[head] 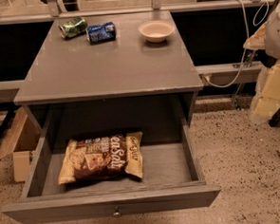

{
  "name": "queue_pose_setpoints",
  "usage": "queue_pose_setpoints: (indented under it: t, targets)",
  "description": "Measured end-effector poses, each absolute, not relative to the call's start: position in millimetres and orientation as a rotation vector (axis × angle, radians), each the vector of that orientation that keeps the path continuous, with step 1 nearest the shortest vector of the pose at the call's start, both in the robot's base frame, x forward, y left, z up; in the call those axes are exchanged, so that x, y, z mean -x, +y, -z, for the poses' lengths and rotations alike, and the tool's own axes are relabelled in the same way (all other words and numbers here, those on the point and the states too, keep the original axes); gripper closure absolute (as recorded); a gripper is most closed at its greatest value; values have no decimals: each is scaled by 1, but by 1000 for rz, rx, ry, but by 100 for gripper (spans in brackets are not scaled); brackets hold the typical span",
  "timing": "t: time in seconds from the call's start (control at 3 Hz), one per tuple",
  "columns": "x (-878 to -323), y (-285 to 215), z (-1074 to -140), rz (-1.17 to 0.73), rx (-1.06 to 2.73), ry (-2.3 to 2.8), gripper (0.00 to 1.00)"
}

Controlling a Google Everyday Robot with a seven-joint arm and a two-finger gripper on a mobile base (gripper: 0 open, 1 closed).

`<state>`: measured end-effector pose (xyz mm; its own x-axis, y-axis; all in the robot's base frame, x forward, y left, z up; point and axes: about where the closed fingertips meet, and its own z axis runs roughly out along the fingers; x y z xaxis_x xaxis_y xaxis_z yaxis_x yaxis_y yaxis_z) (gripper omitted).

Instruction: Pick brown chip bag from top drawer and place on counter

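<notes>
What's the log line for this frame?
top drawer open | brown chip bag lying inside | counter no bag yet | hand far right, clear of drawer

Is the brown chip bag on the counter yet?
No, the brown chip bag lies in the top drawer; the gripper is at the right edge.

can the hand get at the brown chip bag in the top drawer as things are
Likely yes: the top drawer is open and the brown chip bag lies uncovered inside, though the hand itself is still at the far right.
</notes>
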<state>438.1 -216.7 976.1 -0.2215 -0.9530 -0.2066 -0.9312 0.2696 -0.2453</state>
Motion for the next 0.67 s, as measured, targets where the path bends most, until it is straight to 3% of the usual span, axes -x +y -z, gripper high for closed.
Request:
queue_pose_setpoints:
  t: [0.67]
  targets:
    - [-434,-208,-963,31,1714,2224,0]
